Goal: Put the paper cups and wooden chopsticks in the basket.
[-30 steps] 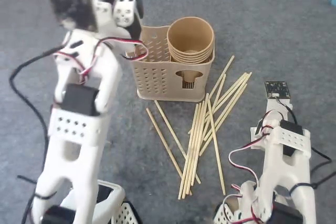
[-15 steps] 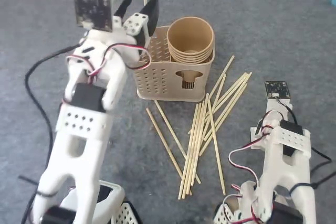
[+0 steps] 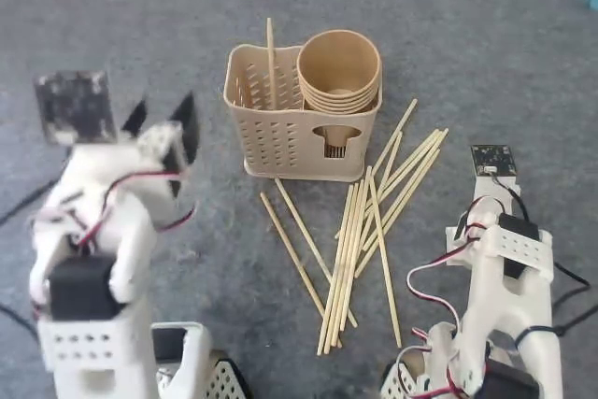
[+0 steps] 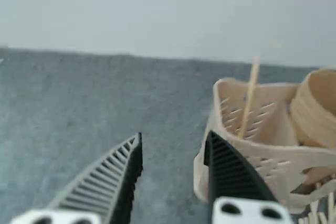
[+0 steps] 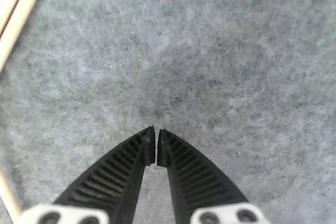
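A beige perforated basket [image 3: 280,142] stands at the table's middle back. A stack of paper cups [image 3: 339,72] fills its right half, and one wooden chopstick [image 3: 271,58] stands upright in its left half. Several wooden chopsticks [image 3: 360,226] lie fanned on the grey cloth in front of and right of the basket. My left gripper [image 3: 161,119] is open and empty, left of the basket and apart from it; its wrist view shows the basket [image 4: 262,145] and the upright chopstick [image 4: 248,100] beyond the left gripper [image 4: 173,153]. My right gripper [image 5: 156,146] is shut over bare cloth.
Grey cloth covers the table. The right arm [image 3: 500,259] stands folded at the front right, just right of the loose chopsticks. Two chopsticks [image 5: 16,3] cross a corner of the right wrist view. A pale wall [image 4: 168,9] rises behind the table.
The left gripper let go of a chopstick, which now stands in the basket, and drew back from above the basket's left half toward the front left. The right arm kept still.
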{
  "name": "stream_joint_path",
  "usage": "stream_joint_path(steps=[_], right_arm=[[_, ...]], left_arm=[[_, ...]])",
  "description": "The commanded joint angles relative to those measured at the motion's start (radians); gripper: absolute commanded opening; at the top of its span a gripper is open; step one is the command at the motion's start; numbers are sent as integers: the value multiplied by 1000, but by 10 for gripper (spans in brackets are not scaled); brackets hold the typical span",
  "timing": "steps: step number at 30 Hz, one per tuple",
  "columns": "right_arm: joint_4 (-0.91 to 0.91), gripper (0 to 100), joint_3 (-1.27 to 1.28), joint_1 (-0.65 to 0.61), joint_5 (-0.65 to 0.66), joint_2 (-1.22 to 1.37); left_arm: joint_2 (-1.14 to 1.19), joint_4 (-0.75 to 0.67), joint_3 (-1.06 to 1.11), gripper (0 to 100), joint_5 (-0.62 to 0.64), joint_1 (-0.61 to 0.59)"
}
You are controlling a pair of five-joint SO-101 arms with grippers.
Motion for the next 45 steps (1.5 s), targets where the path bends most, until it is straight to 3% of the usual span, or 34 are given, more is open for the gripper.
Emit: stream_joint_path(steps=[1, 5, 8, 13, 17, 22, 28, 39, 45], right_arm=[[91, 29, -80, -15, 8, -44], [249, 29, -198, -88, 11, -44], [332, 33, -285, -142, 5, -44], [415, 35, -390, -242, -8, -44], [409, 46, -427, -343, -112, -36], [329, 132, -404, -503, -265, -31], [189, 128, -339, -636, -269, -31], [-173, 108, -41, -645, -262, -30], [-186, 83, -20, -611, -222, -30]], left_arm=[[-190, -52, 325, 187, 11, -176], [-376, -213, 699, 187, 6, -250], [-494, -255, 895, 188, 5, -252], [-614, -252, 998, 190, -78, -258], [-618, -253, 1018, 191, -91, -258], [-618, -235, 1024, 192, -92, -256], [-618, -226, 1023, 192, -92, -256], [-617, -224, 1026, 192, -94, -256], [-617, -206, 1023, 192, -101, -256]])
